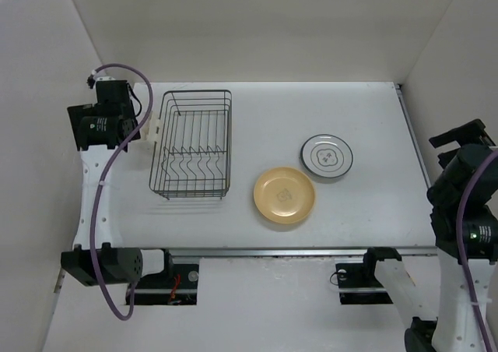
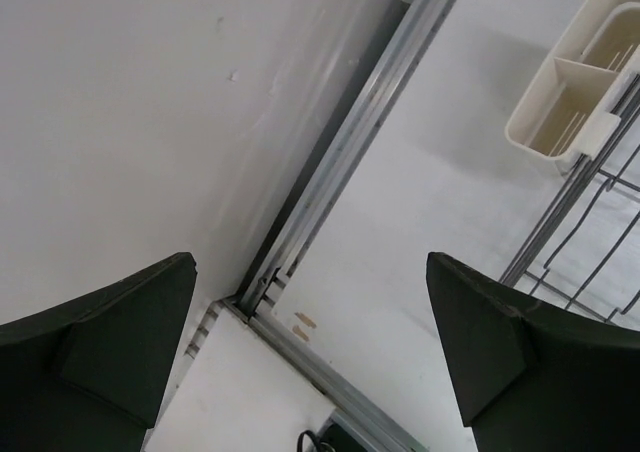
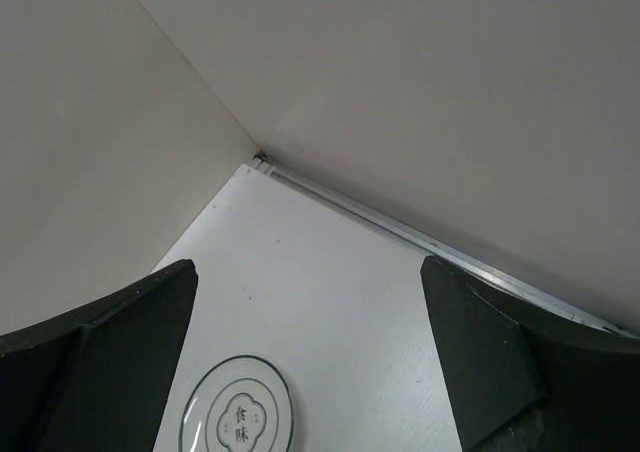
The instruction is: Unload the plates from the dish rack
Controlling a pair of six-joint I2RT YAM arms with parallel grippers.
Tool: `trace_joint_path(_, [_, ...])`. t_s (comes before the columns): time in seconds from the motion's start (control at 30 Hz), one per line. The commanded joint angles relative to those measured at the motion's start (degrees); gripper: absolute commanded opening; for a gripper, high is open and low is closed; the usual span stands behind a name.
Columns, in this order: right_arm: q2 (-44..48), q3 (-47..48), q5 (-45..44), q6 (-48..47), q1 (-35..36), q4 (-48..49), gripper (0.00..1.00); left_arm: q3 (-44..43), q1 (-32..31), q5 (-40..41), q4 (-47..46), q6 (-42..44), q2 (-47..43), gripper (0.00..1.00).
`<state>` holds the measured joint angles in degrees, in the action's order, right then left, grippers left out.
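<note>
White wall [image 2: 120,102] and table [image 2: 420,202] lie beyond the spread left pincer [image 2: 310,272], dish rack [image 2: 560,202] to its right. Right pincer [image 3: 305,267] gapes; ringed plate [image 3: 238,417] beneath. Overhead, yellow plate [image 1: 284,195] lies flat between both pincers, outside the rack.

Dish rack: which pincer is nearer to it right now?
Left. The left pincer sits just left of the dish rack, beside its white clip. The right pincer is at the table's right side, beyond the white plate and yellow plate.
</note>
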<state>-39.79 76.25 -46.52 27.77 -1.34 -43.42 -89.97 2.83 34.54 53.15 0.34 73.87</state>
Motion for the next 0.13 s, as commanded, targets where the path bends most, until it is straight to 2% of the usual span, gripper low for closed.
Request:
trace_joint_path(0.0, [2.4, 1.0, 1.1, -1.2, 0.4, -0.9, 0.99, -0.2, -0.1, -0.3, 0.2, -0.2, -3.9, 1.0])
trace_joint_path(0.1, [4.8, -1.2, 2.5, -1.8, 0.4, -0.9, 0.99, 1.0, -0.1, -1.7, 0.7, -0.2, -5.0, 1.0])
